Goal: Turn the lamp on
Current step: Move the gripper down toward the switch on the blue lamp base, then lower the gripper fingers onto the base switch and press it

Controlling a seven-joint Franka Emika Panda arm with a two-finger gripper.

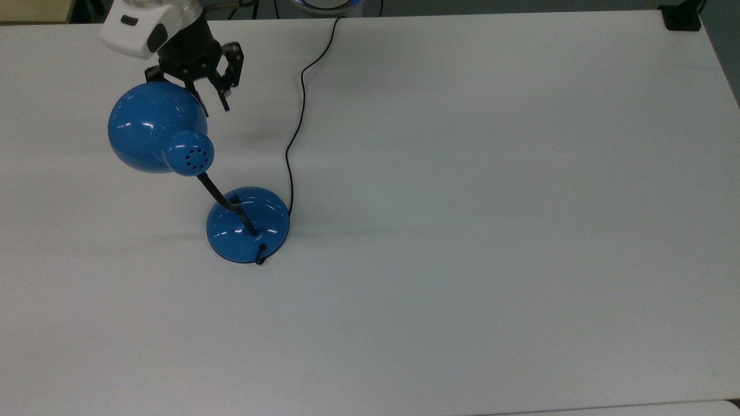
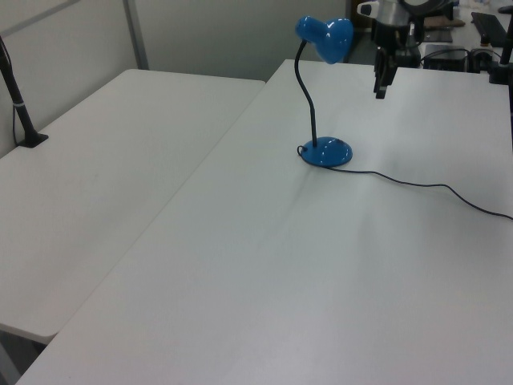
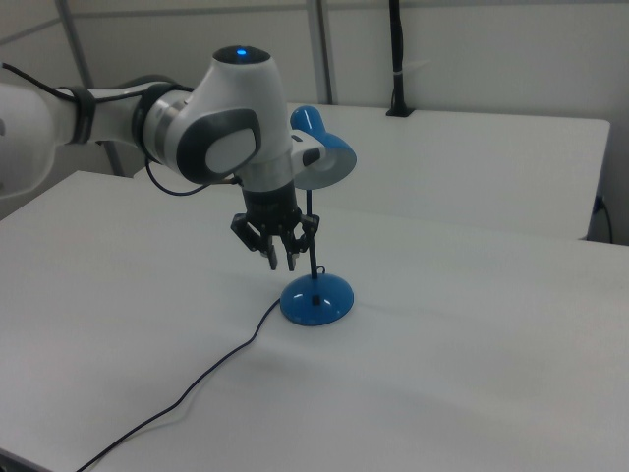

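The lamp has a glossy blue domed shade point(image 1: 151, 124) with vent holes, a black bendy neck point(image 1: 222, 202) and a round blue base point(image 1: 254, 228) with a small black button point(image 1: 234, 200). Its thin black cord point(image 1: 295, 133) runs to the top view's top edge. The lamp also stands in the left view point(image 2: 324, 38) and the right view point(image 3: 316, 300). My gripper point(image 1: 212, 103) hangs beside the shade's far rim, above the table and apart from the base. In the right view the gripper point(image 3: 281, 260) points down, open by a narrow gap with nothing in it. In the left view the gripper point(image 2: 380, 87) is right of the shade.
The white table point(image 1: 491, 202) spreads wide to the top view's right of the lamp. A second white table point(image 2: 96, 176) adjoins in the left view. A black clamp point(image 1: 681, 20) sits at the top view's top right corner.
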